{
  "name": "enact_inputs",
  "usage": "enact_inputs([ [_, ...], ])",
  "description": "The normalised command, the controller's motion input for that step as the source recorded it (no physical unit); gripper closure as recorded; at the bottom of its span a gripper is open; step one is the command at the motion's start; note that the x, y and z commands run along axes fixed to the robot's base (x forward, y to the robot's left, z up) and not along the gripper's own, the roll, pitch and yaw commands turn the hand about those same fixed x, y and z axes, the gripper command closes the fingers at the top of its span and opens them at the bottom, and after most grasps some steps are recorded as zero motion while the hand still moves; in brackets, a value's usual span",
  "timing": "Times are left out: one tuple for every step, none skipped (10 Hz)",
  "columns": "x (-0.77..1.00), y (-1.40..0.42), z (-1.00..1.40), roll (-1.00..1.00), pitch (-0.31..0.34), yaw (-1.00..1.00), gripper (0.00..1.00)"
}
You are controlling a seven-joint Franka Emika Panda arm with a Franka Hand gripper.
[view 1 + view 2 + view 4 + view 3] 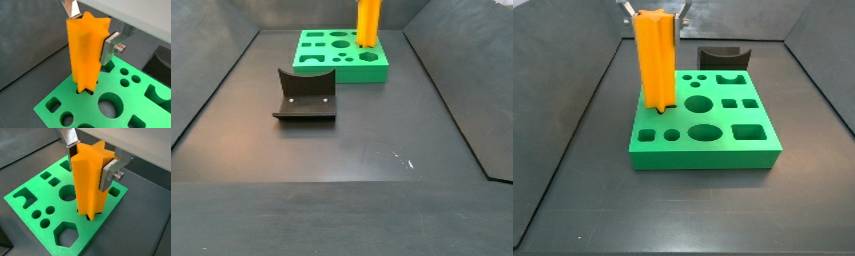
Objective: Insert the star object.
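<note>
The star object [83, 55] is a tall bright orange prism with ridged sides. It stands upright, and my gripper [90, 27] is shut on its upper end, one silver finger [110, 47] on each side. Its lower end meets a star-shaped hole near one edge of the green block [127, 107]. I cannot tell how deep it sits. The gripper [90, 160], the prism [90, 185] and the block [40, 198] also show in the second wrist view. In both side views the prism [656, 60] [369, 22] rises from the block [700, 150] [338, 65]. The gripper [653, 10] shows at its top in a side view.
The green block has several other holes: round, square, hexagonal and notched. The dark fixture with a curved notch stands on the floor just beyond the block in a side view [723, 57] and well apart from it in a side view [305, 97]. Dark walls enclose the floor.
</note>
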Motion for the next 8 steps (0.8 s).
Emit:
enact_inputs([
  [0.0,0.0,-0.16,0.08,0.033,-0.41,1.0],
  [-0.02,-0.1,-0.19,0.0,0.0,-0.58,1.0],
  [0.0,-0.05,-0.23,-0.15,-0.083,-0.7,1.0],
  [0.0,-0.09,-0.18,-0.09,-0.074,-0.71,1.0],
  [0.05,0.0,-0.14,-0.08,-0.071,-0.55,1.0],
  [0.14,0.0,-0.14,-0.07,-0.051,-0.49,1.0],
  [0.1,0.0,-0.16,-0.1,-0.057,-0.33,1.0],
  [0.09,0.0,-0.17,-0.09,-0.054,-0.23,1.0],
])
